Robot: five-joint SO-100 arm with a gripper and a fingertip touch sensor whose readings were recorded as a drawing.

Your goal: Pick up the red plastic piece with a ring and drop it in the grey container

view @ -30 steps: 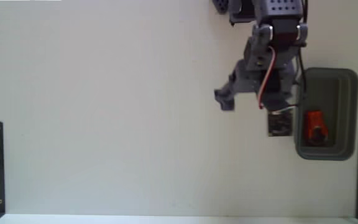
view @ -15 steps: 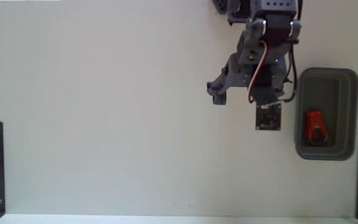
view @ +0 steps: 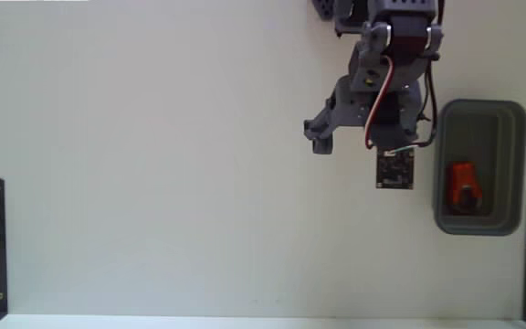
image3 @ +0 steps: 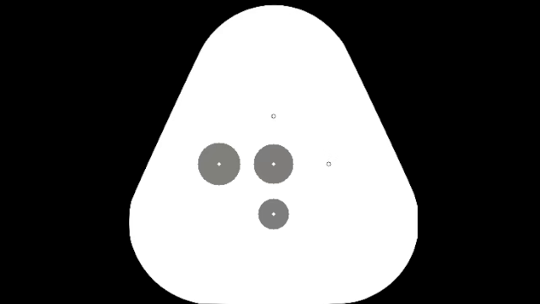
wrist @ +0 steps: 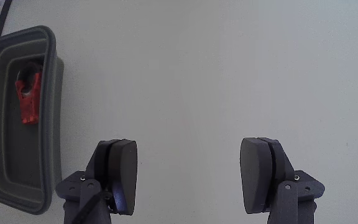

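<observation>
We see a smooth, matt dark grey-green plastic tray (wrist: 50,118) beside the tool (wrist: 191,177), whose grey plastic looks matt; the white desk (view: 153,183) is smooth.

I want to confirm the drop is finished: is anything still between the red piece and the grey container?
No. The red piece already lies inside the grey container. The tool is open and empty over bare table beside the container.
</observation>
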